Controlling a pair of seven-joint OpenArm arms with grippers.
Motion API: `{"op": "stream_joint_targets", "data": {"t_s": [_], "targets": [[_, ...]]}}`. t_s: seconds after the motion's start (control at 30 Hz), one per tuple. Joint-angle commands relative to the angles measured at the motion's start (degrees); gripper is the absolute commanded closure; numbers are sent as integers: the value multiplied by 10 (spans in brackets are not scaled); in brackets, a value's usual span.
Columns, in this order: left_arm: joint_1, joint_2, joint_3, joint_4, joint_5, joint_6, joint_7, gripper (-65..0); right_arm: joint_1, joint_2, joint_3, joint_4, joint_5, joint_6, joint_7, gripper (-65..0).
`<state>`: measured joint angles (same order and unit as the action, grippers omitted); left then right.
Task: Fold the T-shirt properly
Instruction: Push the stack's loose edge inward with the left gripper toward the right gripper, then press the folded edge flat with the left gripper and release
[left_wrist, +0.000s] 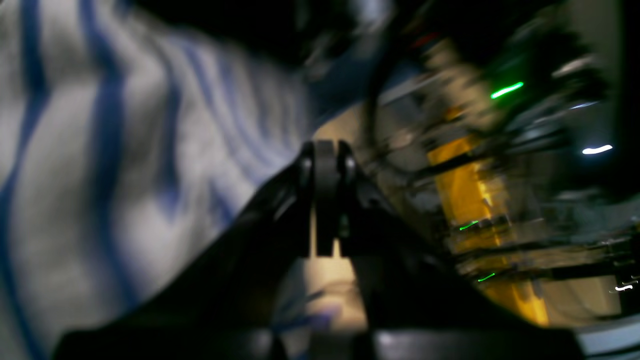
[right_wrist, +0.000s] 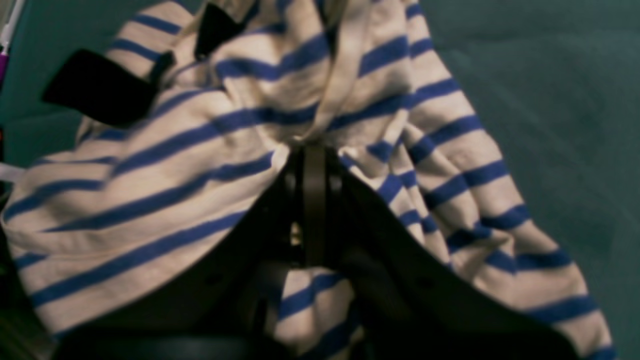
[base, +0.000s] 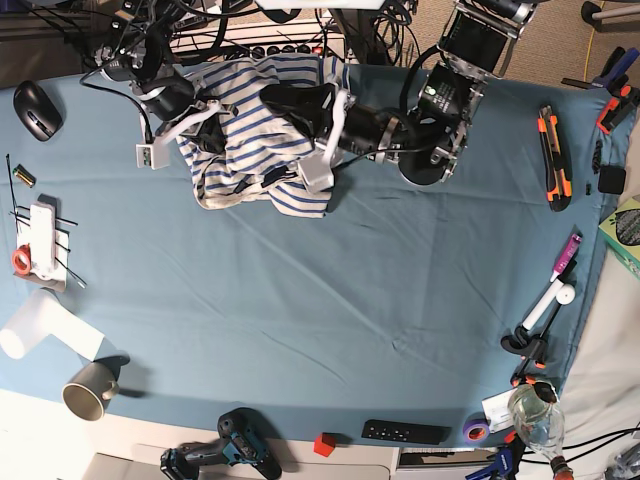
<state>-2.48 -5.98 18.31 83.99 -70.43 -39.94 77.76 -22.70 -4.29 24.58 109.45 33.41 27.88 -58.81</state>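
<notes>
The right gripper is clamped on a bunched fold of the soft cream T-shirt with thin blue stripes, which spreads beyond its fingertips. The left gripper is closed, with the shirt just beside it; whether it pinches cloth is too blurred to tell.

Base overhead, wrist views close (sharing the T-shirt)

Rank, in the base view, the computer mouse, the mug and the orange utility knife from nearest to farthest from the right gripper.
From the right gripper, shut on the T-shirt:
1. Computer mouse, at the table's far-left corner.
2. Mug, near-left edge.
3. Orange utility knife, far across on the view's right.
</notes>
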Motion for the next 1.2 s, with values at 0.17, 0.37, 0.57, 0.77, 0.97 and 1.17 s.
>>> {"op": "stream_joint_targets", "data": {"t_s": [0.17, 0.37, 0.57, 0.77, 0.97, 1.17], "targets": [[-2, 2, -2, 8, 195, 70, -145, 0, 32, 40, 1, -16, -66, 2, 39, 0], [-2, 2, -2, 8, 252, 102, -159, 0, 60, 68, 3, -16, -103, -10, 49, 0], [-3, 2, -2, 8, 220, 101, -125, 0, 70, 70, 3, -15, -103, -17, 48, 0], [-3, 2, -2, 47, 220, 101, -87, 0, 76, 72, 47, 40, -120, -17, 49, 0], [-4, 2, -2, 142, 313, 140, -124, 0, 74, 71, 125, 98, -91, -18, 38, 0], [-4, 3, -2, 174, 294, 144, -137, 0, 52, 66, 143, 99, 31, -17, 14, 0]]}}
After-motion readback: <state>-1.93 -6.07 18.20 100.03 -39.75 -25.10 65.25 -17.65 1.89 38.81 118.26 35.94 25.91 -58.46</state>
